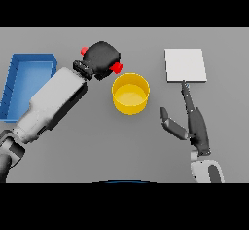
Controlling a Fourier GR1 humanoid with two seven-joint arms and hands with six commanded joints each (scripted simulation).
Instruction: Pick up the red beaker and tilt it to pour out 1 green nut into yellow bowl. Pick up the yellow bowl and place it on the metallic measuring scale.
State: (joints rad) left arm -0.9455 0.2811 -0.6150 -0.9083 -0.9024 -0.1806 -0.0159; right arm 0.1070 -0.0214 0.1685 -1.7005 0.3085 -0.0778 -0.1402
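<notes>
My left hand (103, 57) is shut on the red beaker (116, 67), which is mostly hidden by the hand; only red bits show at its upper left and at its lower right. The beaker lies tipped just above the back left rim of the yellow bowl (130, 95). I cannot see a green nut in the bowl. The metallic measuring scale (185, 65) is a pale square plate at the back right. My right hand (190, 122) is open to the right of the bowl, its fingers pointing toward the scale's front edge.
A blue tray (28, 68) stands at the left edge of the table, beside my left forearm.
</notes>
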